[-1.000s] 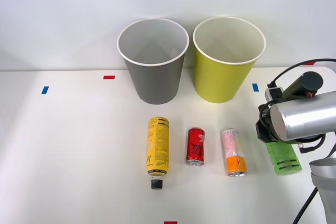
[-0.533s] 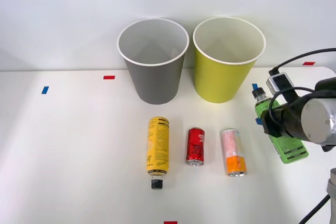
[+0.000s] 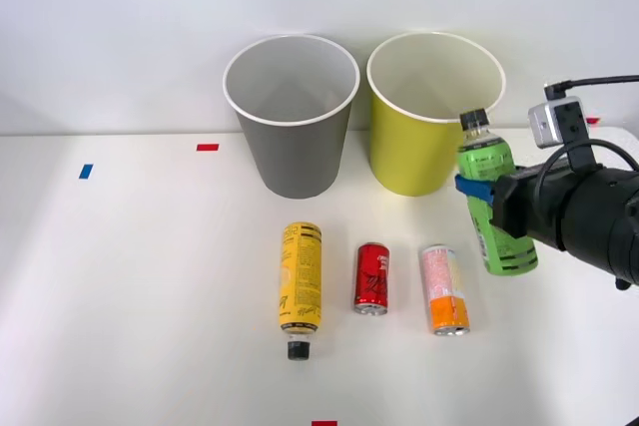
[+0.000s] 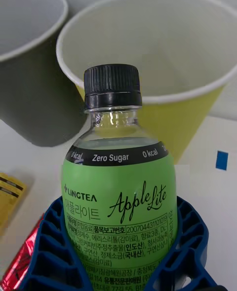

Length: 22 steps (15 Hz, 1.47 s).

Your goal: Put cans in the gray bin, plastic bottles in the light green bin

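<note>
Pincer [image 3: 486,209] clamped on green bottle [image 3: 493,209] beside light green bin [image 3: 433,117]; bins judged empty; three items left on counter [image 3: 140,286].

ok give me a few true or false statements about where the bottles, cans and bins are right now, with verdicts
1. The right gripper is shut on the bright green black-capped plastic bottle. True.
2. The green bottle is already inside the yellow-green round bin. False: it is held in the air beside that bin, cap up.
3. The slim yellow black-capped bottle lies on the white table. True.
4. The short red metal can sits in the gray round bin. False: it lies on the table in front of the bins.
5. The slim pink-and-orange can lies between the yellow bottle and the red can. False: the red can is in the middle.
</note>
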Each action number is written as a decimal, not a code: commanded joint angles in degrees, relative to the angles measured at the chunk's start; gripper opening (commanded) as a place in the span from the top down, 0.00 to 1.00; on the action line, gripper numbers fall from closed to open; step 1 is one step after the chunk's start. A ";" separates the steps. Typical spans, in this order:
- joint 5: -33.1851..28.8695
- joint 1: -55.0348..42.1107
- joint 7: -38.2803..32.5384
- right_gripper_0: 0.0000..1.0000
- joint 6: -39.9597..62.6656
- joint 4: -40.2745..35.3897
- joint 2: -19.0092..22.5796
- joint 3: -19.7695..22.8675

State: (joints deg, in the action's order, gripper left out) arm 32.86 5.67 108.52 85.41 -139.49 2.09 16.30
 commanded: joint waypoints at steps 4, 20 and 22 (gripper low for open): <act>11.70 1.28 -0.68 1.00 -14.39 -0.08 -0.86 -0.91; 8.62 24.57 -1.65 1.00 -48.76 32.36 1.60 -3.02; 6.51 25.53 -1.56 1.00 -49.29 34.11 1.95 -3.02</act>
State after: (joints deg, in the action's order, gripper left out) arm 40.45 30.63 106.92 36.40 -106.32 3.90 13.21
